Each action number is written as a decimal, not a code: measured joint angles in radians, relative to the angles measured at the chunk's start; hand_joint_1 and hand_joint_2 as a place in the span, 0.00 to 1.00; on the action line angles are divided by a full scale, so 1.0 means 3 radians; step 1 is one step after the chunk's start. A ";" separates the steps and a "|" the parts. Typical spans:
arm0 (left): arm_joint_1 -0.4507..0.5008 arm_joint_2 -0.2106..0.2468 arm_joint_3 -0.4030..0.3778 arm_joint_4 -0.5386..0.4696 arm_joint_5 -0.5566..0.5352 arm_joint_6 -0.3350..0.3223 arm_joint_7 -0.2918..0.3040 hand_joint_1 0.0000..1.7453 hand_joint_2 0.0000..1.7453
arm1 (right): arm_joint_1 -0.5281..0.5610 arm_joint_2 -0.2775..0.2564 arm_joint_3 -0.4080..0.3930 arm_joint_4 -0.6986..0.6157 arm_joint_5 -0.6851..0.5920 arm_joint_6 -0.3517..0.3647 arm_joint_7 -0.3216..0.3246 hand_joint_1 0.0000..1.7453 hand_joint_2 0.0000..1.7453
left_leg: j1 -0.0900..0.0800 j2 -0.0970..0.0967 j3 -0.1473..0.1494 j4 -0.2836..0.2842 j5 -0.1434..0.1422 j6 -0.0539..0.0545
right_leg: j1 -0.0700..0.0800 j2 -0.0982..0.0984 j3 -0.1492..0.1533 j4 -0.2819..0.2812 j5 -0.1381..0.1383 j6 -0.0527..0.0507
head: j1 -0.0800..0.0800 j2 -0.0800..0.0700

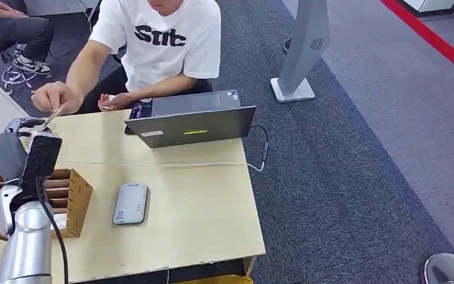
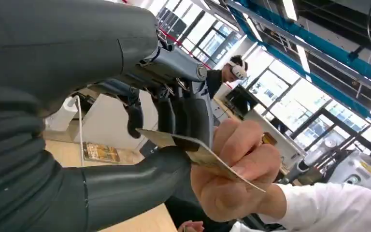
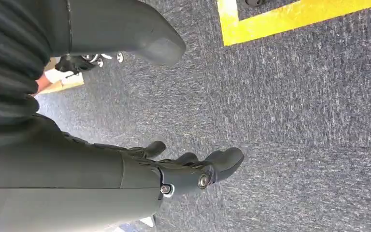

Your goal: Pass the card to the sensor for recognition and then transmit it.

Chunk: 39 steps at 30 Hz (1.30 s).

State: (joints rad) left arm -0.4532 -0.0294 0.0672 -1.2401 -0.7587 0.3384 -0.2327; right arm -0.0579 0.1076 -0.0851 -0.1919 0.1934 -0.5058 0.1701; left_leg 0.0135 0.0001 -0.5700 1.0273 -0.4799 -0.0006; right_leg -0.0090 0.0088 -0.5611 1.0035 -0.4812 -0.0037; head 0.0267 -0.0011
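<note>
Grey ribbed left hand (image 2: 174,121) pinching thin flat card (image 2: 198,154), person's hand (image 2: 232,169) gripping it

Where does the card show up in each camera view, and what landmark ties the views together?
Head view: the card sits far left, between the left hand and the person's hand.
Left wrist view: centre, pinched by the robot's fingers and the person's hand.
Right wrist view: not in it.
Shared landmark: the person's white shirt.
</note>
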 joint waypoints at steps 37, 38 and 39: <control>0.0768 0.0569 -0.1077 -0.0344 -0.1061 -0.0968 0.0727 1.00 1.00 | 0.0041 -0.0001 -0.0070 0.0018 0.0047 0.0060 0.0010 0.00 1.00 | 0.0000 0.0000 -0.0004 -0.0001 0.0000 0.0000 | 0.0000 -0.0001 -0.0003 0.0000 0.0000 0.0001 | 0.0000 0.0000; 0.0768 0.0583 -0.1094 -0.0344 -0.1074 -0.0994 0.0751 1.00 1.00 | 0.0042 -0.0001 -0.0076 0.0018 0.0048 0.0060 0.0010 0.00 1.00 | 0.0000 0.0000 -0.0004 0.0000 0.0000 0.0000 | 0.0000 -0.0001 -0.0003 0.0000 0.0000 0.0001 | 0.0000 0.0000; 0.0771 0.0590 -0.1112 -0.0344 -0.1099 -0.0996 0.0785 1.00 1.00 | 0.0041 -0.0001 -0.0080 0.0018 0.0048 0.0061 0.0010 0.00 1.00 | 0.0000 0.0000 -0.0004 -0.0001 0.0000 0.0000 | 0.0000 -0.0001 -0.0003 0.0000 0.0000 0.0001 | -0.0001 0.0000</control>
State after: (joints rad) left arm -0.2218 0.1476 -0.2663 -1.3432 -1.0884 0.0397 0.0027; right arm -0.0455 0.1072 -0.1091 -0.1865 0.2079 -0.4875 0.1732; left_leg 0.0134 0.0000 -0.5711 1.0271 -0.4799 -0.0006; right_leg -0.0090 0.0084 -0.5619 1.0035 -0.4812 -0.0034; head 0.0263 -0.0011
